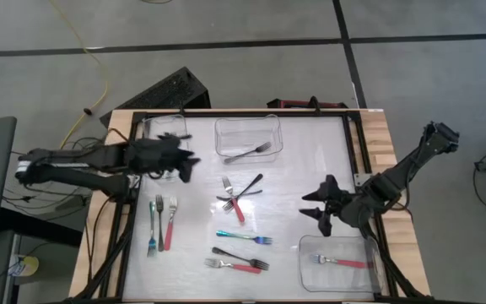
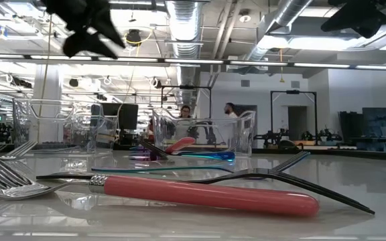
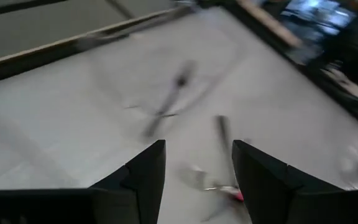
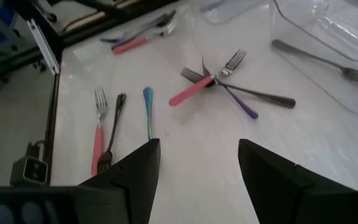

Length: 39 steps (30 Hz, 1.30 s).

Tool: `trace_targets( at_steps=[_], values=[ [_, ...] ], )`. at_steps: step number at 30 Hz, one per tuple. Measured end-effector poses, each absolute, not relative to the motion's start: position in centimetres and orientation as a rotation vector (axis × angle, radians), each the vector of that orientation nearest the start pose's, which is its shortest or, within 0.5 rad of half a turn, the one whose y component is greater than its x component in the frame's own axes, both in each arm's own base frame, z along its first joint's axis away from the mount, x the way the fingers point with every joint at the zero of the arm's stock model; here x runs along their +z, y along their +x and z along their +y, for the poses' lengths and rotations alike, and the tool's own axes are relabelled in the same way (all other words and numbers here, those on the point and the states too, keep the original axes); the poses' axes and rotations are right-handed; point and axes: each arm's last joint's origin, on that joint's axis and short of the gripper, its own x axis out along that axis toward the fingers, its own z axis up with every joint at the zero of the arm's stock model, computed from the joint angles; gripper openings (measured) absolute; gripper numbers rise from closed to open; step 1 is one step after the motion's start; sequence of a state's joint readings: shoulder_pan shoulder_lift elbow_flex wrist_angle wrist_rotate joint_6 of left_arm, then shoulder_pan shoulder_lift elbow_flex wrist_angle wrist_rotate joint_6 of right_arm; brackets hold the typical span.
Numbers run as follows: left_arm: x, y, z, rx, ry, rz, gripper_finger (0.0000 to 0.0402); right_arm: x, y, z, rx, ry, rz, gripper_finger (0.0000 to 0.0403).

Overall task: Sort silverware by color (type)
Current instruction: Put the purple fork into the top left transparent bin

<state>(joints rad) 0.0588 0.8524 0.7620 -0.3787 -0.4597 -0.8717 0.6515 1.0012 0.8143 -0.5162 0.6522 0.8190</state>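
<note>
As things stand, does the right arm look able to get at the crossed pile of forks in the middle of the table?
Probably yes. The right hand hangs open above bare table, and the crossed forks lie in the open toward the table's middle with nothing between. The left hand is off by the far tub, out of that path.

White tabletop (image 1: 294,186) with three clear tubs and loose forks

At twelve o'clock a clear tub (image 1: 248,138) holds a black-handled fork (image 1: 248,154); a second clear tub (image 1: 164,135) stands at ten o'clock, partly hidden by an arm; a third clear tub (image 1: 338,263) at five o'clock holds a red-handled fork (image 1: 337,261). At the centre, a red-handled fork and dark-handled forks lie crossed in a pile (image 1: 238,198). At eight o'clock a teal-handled fork (image 1: 154,226), a dark one and a red-handled one (image 1: 170,223) lie side by side. Toward six o'clock lie a teal-handled fork (image 1: 245,237), then a black-handled fork (image 1: 241,257) touching a red-handled fork (image 1: 232,266).
</note>
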Motion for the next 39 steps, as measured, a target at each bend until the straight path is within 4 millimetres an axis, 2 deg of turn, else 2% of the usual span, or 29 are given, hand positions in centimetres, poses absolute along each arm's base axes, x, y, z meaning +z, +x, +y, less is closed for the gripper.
trace_targets(
  at_steps=[9,16,21,27,33,39],
  values=[
    [28.7,25.0,-1.9,0.408,-0.545,0.380,0.0169,28.4,17.6,10.2,-0.236,0.377,0.468,0.0238],
    [29.2,30.7,-7.3,0.177,-0.245,0.499,0.0169,28.4,17.6,10.1,-0.242,0.377,0.468,0.0238],
    [27.7,34.1,-10.7,0.003,-0.094,0.584,0.0169,28.4,17.6,10.1,-0.241,0.376,0.469,0.0238],
    [23.9,36.4,-12.3,-0.087,-0.065,0.707,0.0169,28.4,17.6,10.1,-0.237,0.358,0.471,0.0238],
    [20.9,37.5,-12.6,-0.114,-0.052,0.783,0.0169,28.4,17.6,10.1,-0.235,0.351,0.472,0.0238],
    [16.8,38.5,-12.9,-0.066,0.011,0.865,0.0169,28.4,17.6,10.1,-0.231,0.340,0.474,0.0238]
  ],
)
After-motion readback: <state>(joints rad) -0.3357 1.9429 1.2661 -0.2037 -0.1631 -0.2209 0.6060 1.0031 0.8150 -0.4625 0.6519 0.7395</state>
